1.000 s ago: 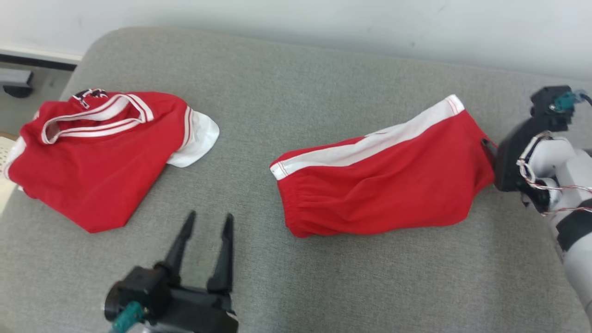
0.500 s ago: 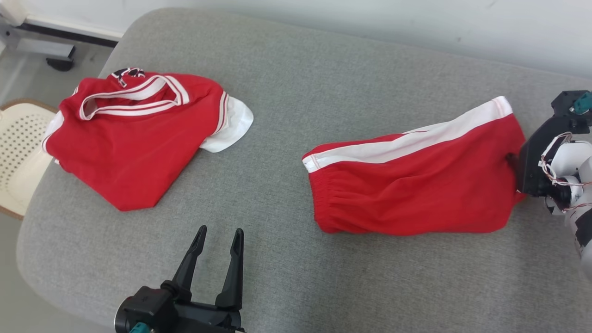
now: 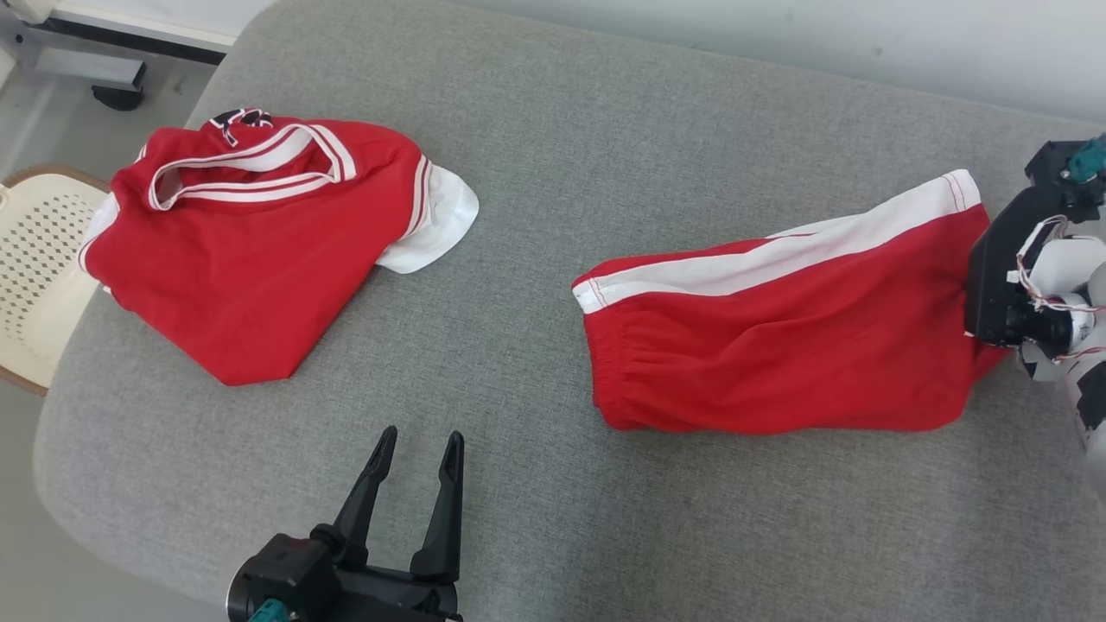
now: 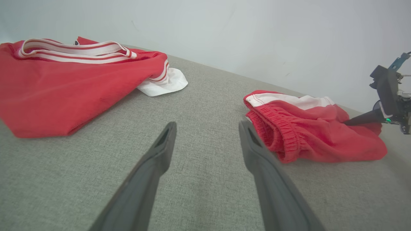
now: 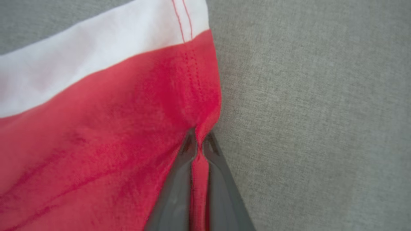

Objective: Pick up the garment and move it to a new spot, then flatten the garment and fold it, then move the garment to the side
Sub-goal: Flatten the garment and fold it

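Observation:
The garment, red shorts (image 3: 778,345) with a white side stripe, lies on the right half of the grey cushion (image 3: 553,155), its elastic waistband facing left. My right gripper (image 5: 199,142) is shut on a pinch of red fabric at the shorts' right hem, just below the white stripe (image 5: 96,64). In the head view its black body covers that hem at the right edge. The left wrist view shows the shorts (image 4: 308,134) ahead on the right. My left gripper (image 3: 422,434) hovers open near the cushion's front edge, left of the shorts, with nothing between its fingers.
A second red garment, a jersey (image 3: 251,250) with white trim, lies bunched at the cushion's left end. Past the rounded left edge are a cream perforated seat (image 3: 34,259) and a metal stand (image 3: 95,69) on the floor. A white wall (image 3: 778,34) runs behind.
My right gripper has closed on the hem of the shorts. The head camera has turned, shifting the whole picture to the right. The left gripper stays open.

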You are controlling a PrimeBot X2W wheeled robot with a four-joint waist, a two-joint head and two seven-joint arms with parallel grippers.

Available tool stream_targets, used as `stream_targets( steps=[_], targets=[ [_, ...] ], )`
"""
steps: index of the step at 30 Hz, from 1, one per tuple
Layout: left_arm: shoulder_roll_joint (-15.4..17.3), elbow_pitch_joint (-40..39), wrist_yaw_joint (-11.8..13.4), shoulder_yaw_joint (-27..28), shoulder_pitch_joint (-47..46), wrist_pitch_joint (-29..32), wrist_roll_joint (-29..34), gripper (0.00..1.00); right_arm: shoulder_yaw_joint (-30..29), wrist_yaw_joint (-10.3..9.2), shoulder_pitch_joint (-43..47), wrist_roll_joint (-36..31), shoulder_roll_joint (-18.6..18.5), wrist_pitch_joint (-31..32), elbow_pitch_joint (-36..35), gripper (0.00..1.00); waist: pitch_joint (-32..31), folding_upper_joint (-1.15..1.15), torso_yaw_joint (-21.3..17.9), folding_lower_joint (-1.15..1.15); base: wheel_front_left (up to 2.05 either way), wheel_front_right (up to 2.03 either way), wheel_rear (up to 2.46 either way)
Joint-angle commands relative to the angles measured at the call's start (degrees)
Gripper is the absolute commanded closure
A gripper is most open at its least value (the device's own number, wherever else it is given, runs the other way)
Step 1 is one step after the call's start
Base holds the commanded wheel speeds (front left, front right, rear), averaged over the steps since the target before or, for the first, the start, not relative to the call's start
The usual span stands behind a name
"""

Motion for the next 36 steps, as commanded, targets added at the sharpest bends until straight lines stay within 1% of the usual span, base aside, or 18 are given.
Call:
stream_targets(
  steps=[1, 7, 15, 20, 26, 30, 32, 36],
  targets=[
    [-0.39, 0.31, -0.39, 0.3, -0.01, -0.15, 0.79, 0.0, 0.08, -0.18, 4.28, -0.94, -0.23, 0.46, 1.62, 1.0, -0.31, 0.01, -0.46, 0.01, 0.0, 0.0, 0.0],
    [-0.57, 1.31, -1.0, 0.69, 0.12, -0.15, 1.32, 0.0, -1.54, -0.22, 5.14, -2.13, -1.3, -1.7, 0.7, 1.0, -1.13, 0.01, -1.31, 0.01, 0.0, 0.0, 0.0],
    [-0.7, 2.02, -1.35, 1.44, 1.29, -0.16, 1.82, 0.0, -5.01, -0.22, 9.38, -3.46, -1.59, -5.65, -1.54, 1.0, -3.9, 0.01, -2.96, 0.01, 0.0, 0.0, 0.0],
    [-0.56, 2.22, -1.44, 1.93, 1.96, -0.16, 1.86, 0.0, -8.03, -0.21, 12.59, -5.26, -2.06, -8.47, -3.89, 1.0, -6.16, 0.01, -4.32, 0.01, 0.0, 0.0, 0.0],
    [-0.33, 2.73, -1.27, 2.3, 2.94, -0.16, 1.68, 0.0, -11.93, -0.17, 16.06, -8.12, -1.98, -9.03, -8.21, 1.0, -8.58, 0.01, -6.15, 0.01, 0.0, 0.0, 0.0],
    [-0.16, 3.1, -1.08, 2.45, 3.74, -0.16, 1.57, 0.0, -14.38, -0.16, 17.97, -10.03, -0.11, -8.37, -12.75, 1.0, -9.93, 0.01, -7.31, 0.01, 0.0, 0.0, 0.0],
    [-0.12, 3.38, -1.25, 2.23, 3.87, -0.16, 1.38, 0.0, -15.04, -0.16, 19.06, -10.47, 1.38, -7.49, -15.5, 1.0, -10.64, 0.01, -7.51, 0.01, 0.0, 0.0, 0.0],
    [0.33, 3.64, -1.41, 1.99, 3.63, -0.16, 1.36, 0.0, -14.17, -0.16, 21.15, -9.77, 4.4, -4.37, -22.9, 1.0, -11.99, 0.01, -7.42, 0.01, 0.0, 0.0, 0.0]
  ],
)
